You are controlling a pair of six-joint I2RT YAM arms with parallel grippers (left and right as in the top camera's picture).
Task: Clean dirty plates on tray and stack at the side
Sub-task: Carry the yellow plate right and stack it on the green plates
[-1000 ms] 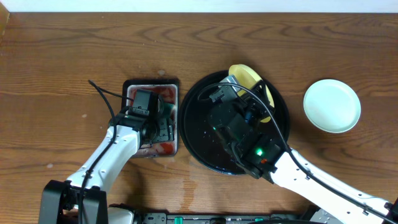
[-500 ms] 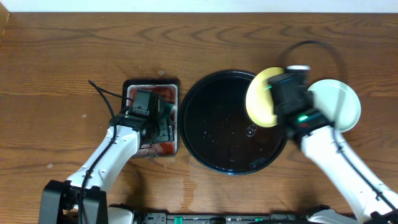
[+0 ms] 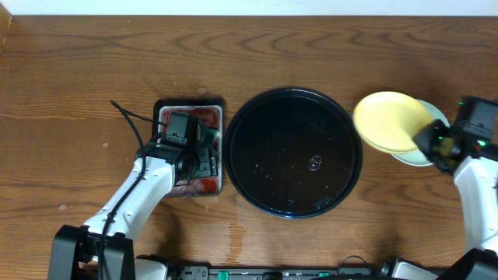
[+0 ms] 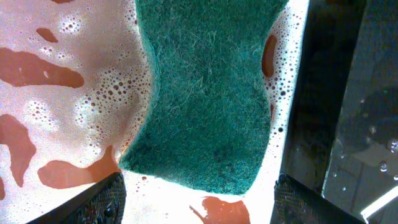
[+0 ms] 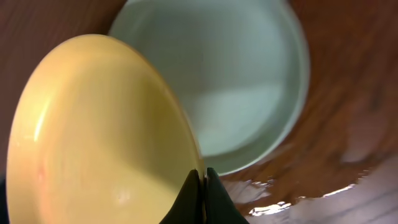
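Observation:
The pale yellow plate (image 3: pixel 391 120) hangs in the air right of the black tray (image 3: pixel 293 152), partly over a light mint plate (image 3: pixel 426 154) that lies on the table. My right gripper (image 3: pixel 426 138) is shut on the yellow plate's rim. In the right wrist view the yellow plate (image 5: pixel 93 137) fills the left side, the mint plate (image 5: pixel 236 81) lies below it, and the fingers (image 5: pixel 202 186) pinch the rim. My left gripper (image 4: pixel 196 199) is open over a green sponge (image 4: pixel 208 93) that lies in foamy liquid. The tray holds no plates.
A small rectangular tray (image 3: pixel 191 148) of reddish foamy liquid sits left of the black tray, under my left gripper (image 3: pixel 191 144). Water drops lie on the black tray's glossy floor. Bare wooden table lies along the far side.
My right arm has carried the yellow plate off the black tray and to the right, over the mint plate. The left arm has not moved.

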